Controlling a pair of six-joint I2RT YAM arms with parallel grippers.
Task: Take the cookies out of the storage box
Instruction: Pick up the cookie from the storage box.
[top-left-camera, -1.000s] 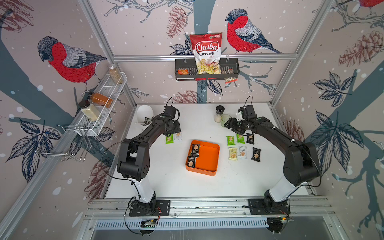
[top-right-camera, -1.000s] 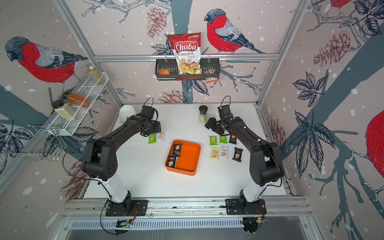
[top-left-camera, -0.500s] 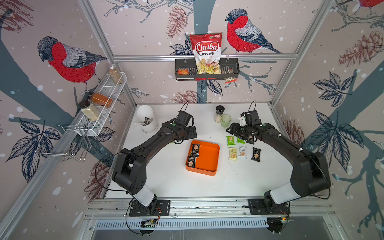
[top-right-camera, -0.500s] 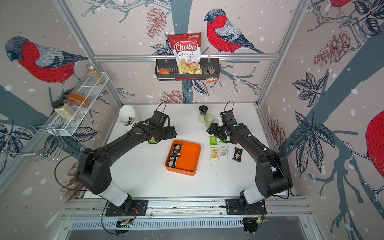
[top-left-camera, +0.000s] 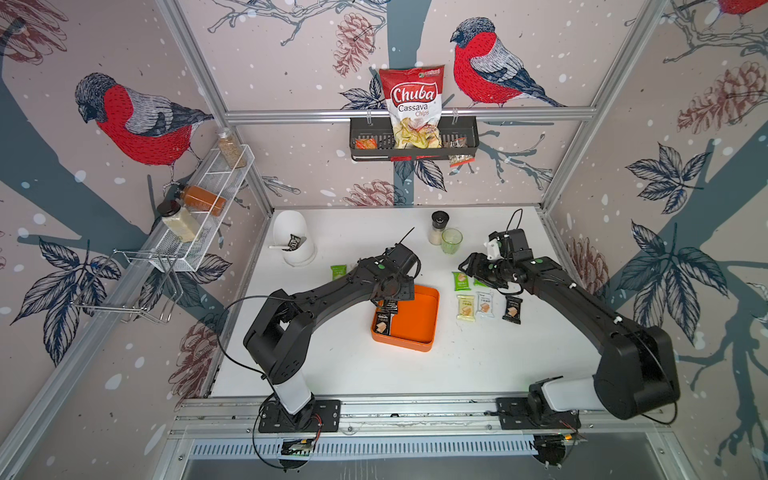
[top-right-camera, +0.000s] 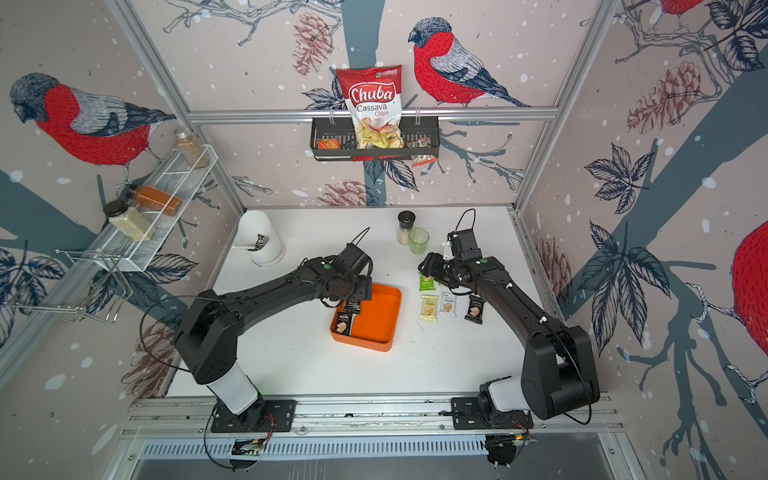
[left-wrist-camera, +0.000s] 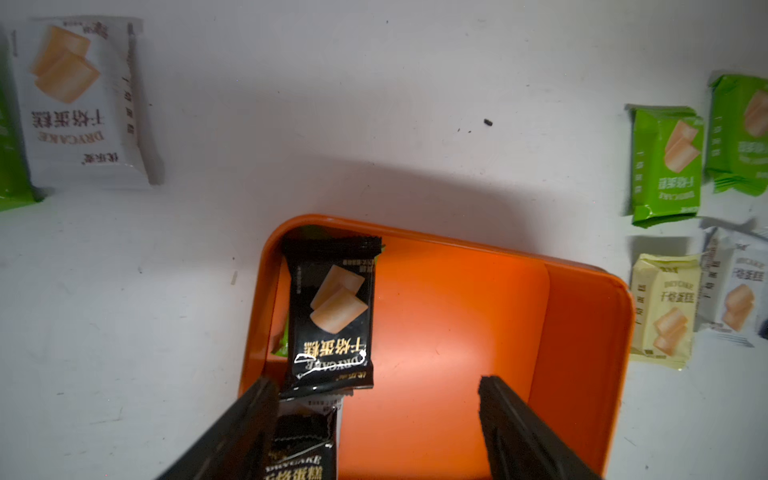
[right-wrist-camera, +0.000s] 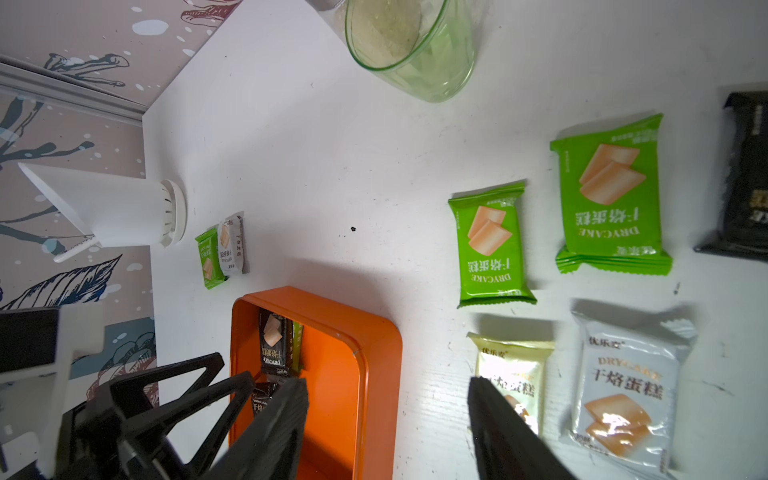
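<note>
We see the left gripper (left-wrist-camera: 376, 384) spread wide and empty over the box (top-left-camera: 419, 322), mid-frame in both top views, at its upper left corner; two black cookies (top-left-camera: 384, 325) lie along its left wall, just beneath one finger. The right gripper (right-wrist-camera: 386, 386) gapes empty above loose cookies (top-left-camera: 484, 303) right of the box

Both top views: high over the front rail (top-left-camera: 415, 409), tilted down toward the back wall (top-left-camera: 299, 166), far out, whole counter (top-left-camera: 353, 374) in frame, near-identical. Left wrist cam: close, looking down past left claw (left-wrist-camera: 378, 386) into box (left-wrist-camera: 582, 332). Right wrist cam: close, past right claw (right-wrist-camera: 386, 384), box lower left. Wrist cams share box, green packets (left-wrist-camera: 665, 166).
</note>
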